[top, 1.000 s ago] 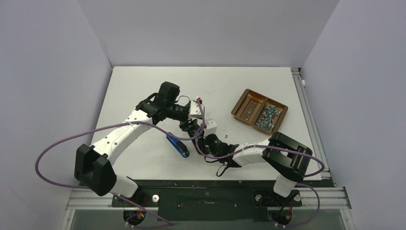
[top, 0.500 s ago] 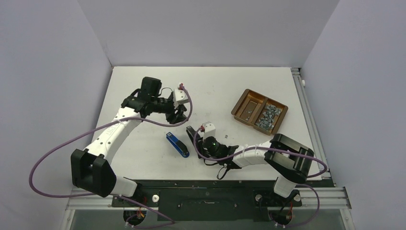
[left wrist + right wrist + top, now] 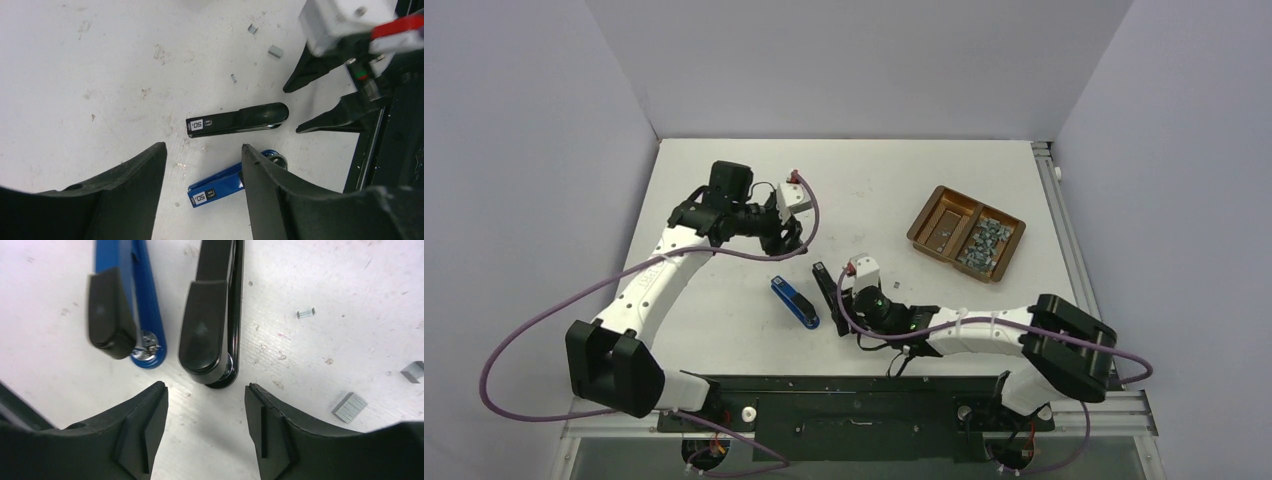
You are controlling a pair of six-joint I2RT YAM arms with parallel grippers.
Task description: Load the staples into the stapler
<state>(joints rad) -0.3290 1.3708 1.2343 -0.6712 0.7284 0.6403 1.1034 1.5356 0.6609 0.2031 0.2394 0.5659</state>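
Our right hand is released: its two fingers stand apart with only bare table between them, and it grasps nothing. It sits low, just short of the rounded end of the black stapler, which stretches away from it in its own wrist view. We see the blue stapler lying flat alongside the black one, close to it but not touching, with a strip of white table between the two.

Our left hand is also released, its fingers spread and empty. It hangs above the table, farther back than the staplers, and looks down on both of them. In its view the blue stapler shows in the gap between the fingers and the black one lies just beyond. Each stapler carries a small white label at the end away from the right hand.

Most of the staples are heaped in one compartment of the brown tray, which stands toward the right side of the table, well apart from both staplers and both hands. We cannot make out what the small thing in its other compartment is. A few loose staples lie scattered on the table near the right hand, one small block just beside a finger and the others a little farther off.
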